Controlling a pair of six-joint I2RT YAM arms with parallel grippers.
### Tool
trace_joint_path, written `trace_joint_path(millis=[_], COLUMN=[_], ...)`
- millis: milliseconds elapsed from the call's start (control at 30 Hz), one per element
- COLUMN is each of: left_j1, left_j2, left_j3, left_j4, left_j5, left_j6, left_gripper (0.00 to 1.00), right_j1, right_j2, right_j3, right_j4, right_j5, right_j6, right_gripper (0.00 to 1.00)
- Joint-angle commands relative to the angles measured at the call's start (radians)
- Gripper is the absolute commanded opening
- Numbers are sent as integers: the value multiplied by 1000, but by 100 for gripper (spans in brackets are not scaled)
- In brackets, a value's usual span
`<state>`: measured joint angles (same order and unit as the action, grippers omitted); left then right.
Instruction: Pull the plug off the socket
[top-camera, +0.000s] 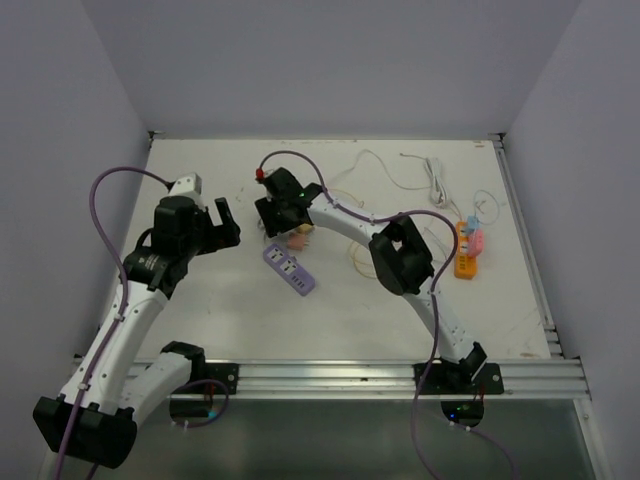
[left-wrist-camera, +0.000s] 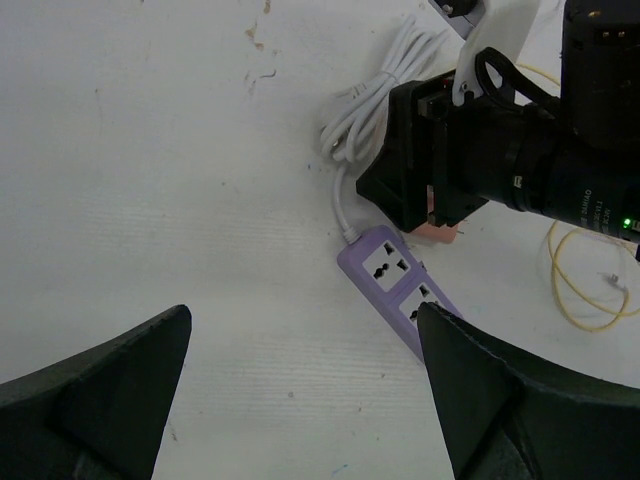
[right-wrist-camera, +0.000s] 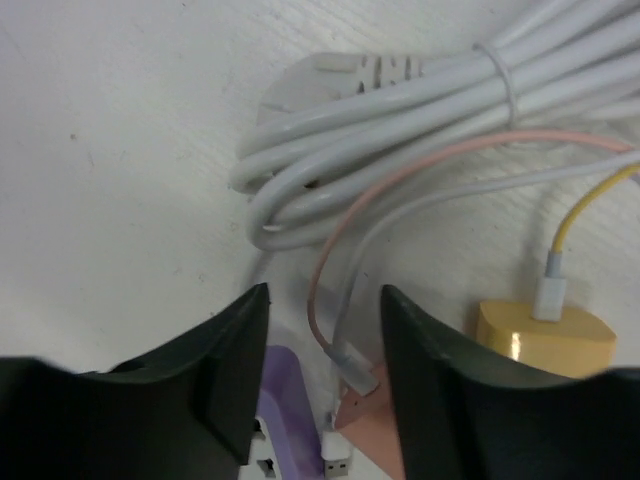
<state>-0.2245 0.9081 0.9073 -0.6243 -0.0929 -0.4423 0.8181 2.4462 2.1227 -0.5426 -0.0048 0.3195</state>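
**Tabletop** (top-camera: 200, 310): white and scuffed. It carries every item below.

**Left gripper** (left-wrist-camera: 302, 330): jaws spread wide, holding nothing, hovering just short of the purple power strip (left-wrist-camera: 398, 288). There is no need to set it down on the strip's near end to pin it before you pull. The strip will not lift with the plug, which lies loose beside it.

**Right gripper** (right-wrist-camera: 323, 310): over the strip's far end, jaws parted, nothing clenched. Thin pink and white leads run up through the gap.

**White cable coil** (right-wrist-camera: 400, 130): bundled with a tie, just behind the strip. The strip's own white lead runs into it. Keep it out of your pull path.

**Purple power strip**: two sockets in view, both vacant.

**Pink plug** (right-wrist-camera: 368, 425): the task item. It sits low between the right gripper's fingers, against the strip's far end. Its pins are not seated; it merely lies alongside. Lower until the pads flank the plug body, not the leads. Close firmly, then lift it away.

**Yellow charger** (right-wrist-camera: 545, 338): just beside the pink plug, with a white connector and a yellow lead on top. Keep your outer finger off it.

**Writing**: small white print (left-wrist-camera: 592, 208) on the right arm's wrist housing is too fine to read. No brand or label is legible on the strip or the plugs.
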Motion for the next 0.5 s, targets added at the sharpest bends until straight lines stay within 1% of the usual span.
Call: trace_joint_path(millis=[0,67,100,167,200,233,300,367,433,467], left_j1=[1,1,1,1,1,1,1,1,1,-1], left_j2=[-18,-15,-14,-8,-5,-3,-2,0,5,5], left_j3=[44,47,50,51,51,51,48,42,38,27], left_j4=[-3,-5,-5,-6,-8,-8,-6,-8,-8,-5], left_j5=[-2,4,5,7,7,7,10,19,35,42], left_j6=[10,5,1,-6,-13,-18,-25,-30,-35,-39], left_gripper=[100,100,100,100,100,100,100,100,100,100], right_j1=[0,0,0,0,0,0,0,-2,-7,-20], right_j2=[-154,-219,-239,-305,-325,-369,-409,-479,-535,-605], right_j3=[-82,-96,-105,-110,-115,-116,-125,-145,-219,-292], right_j4=[-69,-124,-143,-203,-221,-253,-290,-344,-373,-378], right_j5=[65,77,94,104,109,109,114,158,256,296], right_j6=[-71,-89,-94,-106,-106,-108,-109,-105,-93,-74], right_gripper=[58,65,71,77,83,86,89,89,89,89])
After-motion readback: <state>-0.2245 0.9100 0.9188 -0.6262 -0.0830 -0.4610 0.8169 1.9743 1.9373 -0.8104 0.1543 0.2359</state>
